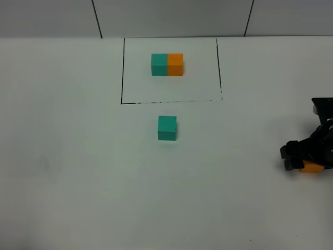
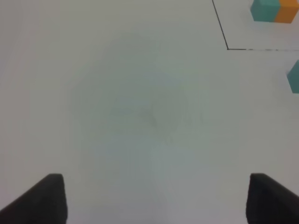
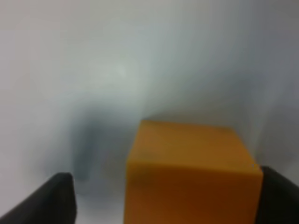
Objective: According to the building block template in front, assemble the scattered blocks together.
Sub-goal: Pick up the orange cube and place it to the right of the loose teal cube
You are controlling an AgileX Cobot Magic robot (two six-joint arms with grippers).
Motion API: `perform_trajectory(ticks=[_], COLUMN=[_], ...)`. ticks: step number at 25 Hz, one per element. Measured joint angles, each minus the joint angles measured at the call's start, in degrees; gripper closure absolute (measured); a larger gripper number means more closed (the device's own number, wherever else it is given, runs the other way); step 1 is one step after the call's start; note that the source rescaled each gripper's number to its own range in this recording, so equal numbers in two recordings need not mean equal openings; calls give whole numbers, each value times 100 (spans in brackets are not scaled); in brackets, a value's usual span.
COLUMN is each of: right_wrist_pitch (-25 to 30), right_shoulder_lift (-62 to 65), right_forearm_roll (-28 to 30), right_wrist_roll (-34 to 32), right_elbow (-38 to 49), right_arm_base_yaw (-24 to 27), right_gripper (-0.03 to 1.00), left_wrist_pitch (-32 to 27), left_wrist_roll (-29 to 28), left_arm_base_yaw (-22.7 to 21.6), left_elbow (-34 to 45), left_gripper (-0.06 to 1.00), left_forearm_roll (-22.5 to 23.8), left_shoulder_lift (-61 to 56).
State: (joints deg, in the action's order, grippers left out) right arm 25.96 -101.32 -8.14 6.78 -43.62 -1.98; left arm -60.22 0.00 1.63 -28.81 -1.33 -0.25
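Note:
The building block template (image 1: 167,64), a teal and an orange cube joined, sits inside a black drawn outline at the far middle; it also shows in the left wrist view (image 2: 273,10). The loose teal cube (image 1: 167,128) stands just in front of the outline, and its edge shows in the left wrist view (image 2: 294,77). The loose orange cube (image 1: 312,167) lies at the right edge, under my right gripper (image 1: 306,160). In the right wrist view the orange cube (image 3: 191,168) sits between the spread fingers of that gripper (image 3: 163,200), close to one finger with a gap to the other. My left gripper (image 2: 154,200) is open and empty over bare table.
The white table (image 1: 78,172) runs to a grey panelled wall (image 1: 171,15) at the back. The black outline (image 1: 122,73) marks the template's area. The left arm is outside the exterior view.

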Motion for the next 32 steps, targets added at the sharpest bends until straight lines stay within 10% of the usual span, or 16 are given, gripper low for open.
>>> perform_trajectory(ticks=[7, 16, 25, 32], right_wrist_pitch=[-92, 1015, 1915, 3044], right_shoulder_lift=[-111, -178, -265, -1219], right_forearm_roll=[92, 230, 471, 1350], right_wrist_roll=[-5, 283, 3612, 3977], right_elbow=[-26, -847, -2193, -3830], right_arm_base_yaw=[0, -155, -1899, -2917], right_gripper=[97, 97, 97, 97], left_wrist_pitch=[0, 0, 0, 0], left_wrist_roll=[0, 0, 0, 0], left_arm_base_yaw=[0, 0, 0, 0], left_elbow=[0, 0, 0, 0], left_gripper=[27, 27, 27, 27], left_forearm_roll=[4, 4, 4, 6], left_shoulder_lift=[0, 0, 0, 0])
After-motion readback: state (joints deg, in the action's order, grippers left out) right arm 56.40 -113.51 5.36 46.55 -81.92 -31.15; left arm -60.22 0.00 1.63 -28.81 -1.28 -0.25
